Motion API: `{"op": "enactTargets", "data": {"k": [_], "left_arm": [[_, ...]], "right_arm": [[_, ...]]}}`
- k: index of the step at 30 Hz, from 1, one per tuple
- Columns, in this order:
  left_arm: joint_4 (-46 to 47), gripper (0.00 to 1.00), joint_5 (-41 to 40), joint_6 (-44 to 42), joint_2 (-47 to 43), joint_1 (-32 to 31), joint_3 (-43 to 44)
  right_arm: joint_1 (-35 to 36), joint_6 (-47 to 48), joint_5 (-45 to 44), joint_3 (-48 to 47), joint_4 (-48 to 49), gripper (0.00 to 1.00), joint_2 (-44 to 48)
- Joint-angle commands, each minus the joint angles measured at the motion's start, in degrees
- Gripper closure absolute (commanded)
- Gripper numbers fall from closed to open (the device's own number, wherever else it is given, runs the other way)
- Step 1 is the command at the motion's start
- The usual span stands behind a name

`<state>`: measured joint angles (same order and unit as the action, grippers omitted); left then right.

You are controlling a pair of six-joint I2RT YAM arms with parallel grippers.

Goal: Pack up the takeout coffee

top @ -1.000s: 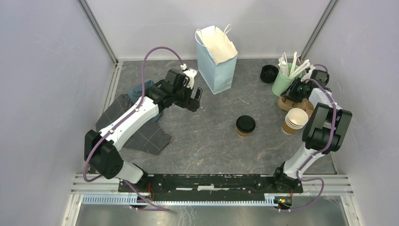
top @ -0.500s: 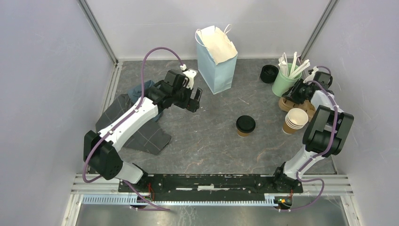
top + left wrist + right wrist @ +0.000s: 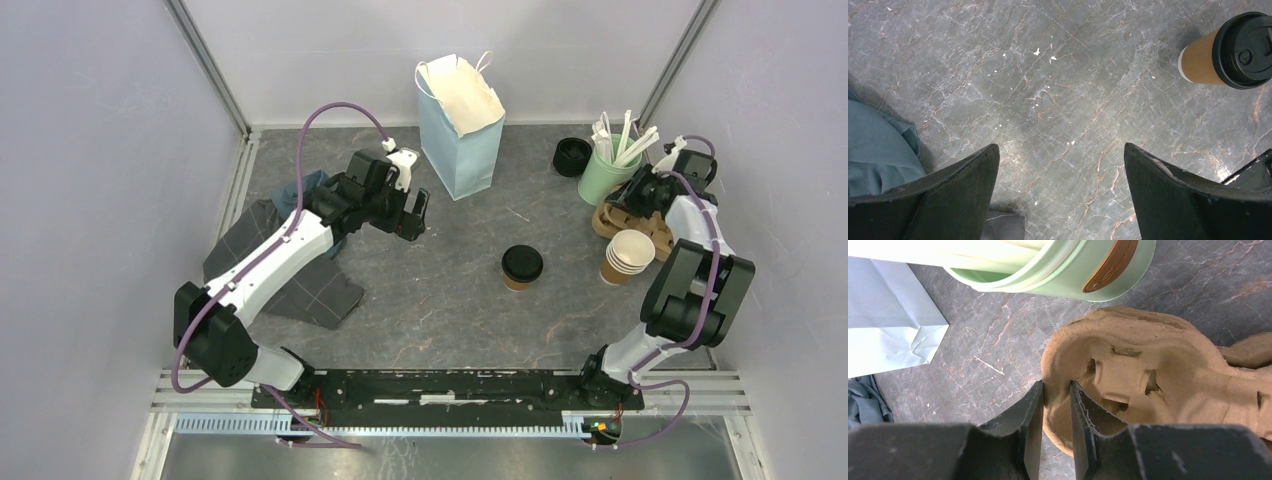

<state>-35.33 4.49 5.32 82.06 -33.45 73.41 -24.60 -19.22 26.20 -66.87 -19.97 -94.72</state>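
The takeout coffee [image 3: 521, 267], a brown paper cup with a black lid, stands in the middle of the table; it also shows at the top right of the left wrist view [image 3: 1230, 52]. My left gripper [image 3: 418, 213] is open and empty, hovering over bare table left of the cup and below the blue paper bag [image 3: 458, 125]. My right gripper [image 3: 626, 205] is shut on the rim of the brown pulp cup carrier [image 3: 1148, 375] at the far right, one finger inside a cup well and one outside. The carrier [image 3: 618, 219] lies beside the green cup.
A green cup [image 3: 603, 172] of white utensils and a black lid [image 3: 571, 156] stand at the back right. A stack of lidless paper cups [image 3: 628, 255] stands by the carrier. A grey and blue cloth [image 3: 285, 255] lies at the left. Walls enclose the table.
My right arm has risen a little with its gripper at the carrier. My left gripper has barely moved. The coffee cup has not moved.
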Motion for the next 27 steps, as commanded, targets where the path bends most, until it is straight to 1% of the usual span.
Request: {"op": "enactTargets", "data": {"k": [1,9,14,21,27], "left_arm": [[2.74,0.0,1.71,-0.27,-2.63,0.32,-0.67],[3.4,0.0,3.26,-0.29,-4.37,0.31,-1.61],[3.92,0.0,3.98,-0.22,-5.94,0.3,-2.86],[3.07,0.0,2.63,-0.33,-5.95,0.32,-1.97],[2.92,0.0,2.31,1.73,-5.6,0.32,-1.07]], "right_arm": [[-0.37,-0.43,-1.5,0.12,-1.08,0.71,5.38],[-0.42,0.2,-5.3,0.24,-4.12,0.79,9.57],[-0.28,0.49,-7.91,-0.21,-6.81,0.79,13.01],[0.68,2.63,-11.93,-5.8,-12.11,0.79,16.19],[4.48,4.04,-15.44,-10.79,-14.39,0.8,16.01]]}}
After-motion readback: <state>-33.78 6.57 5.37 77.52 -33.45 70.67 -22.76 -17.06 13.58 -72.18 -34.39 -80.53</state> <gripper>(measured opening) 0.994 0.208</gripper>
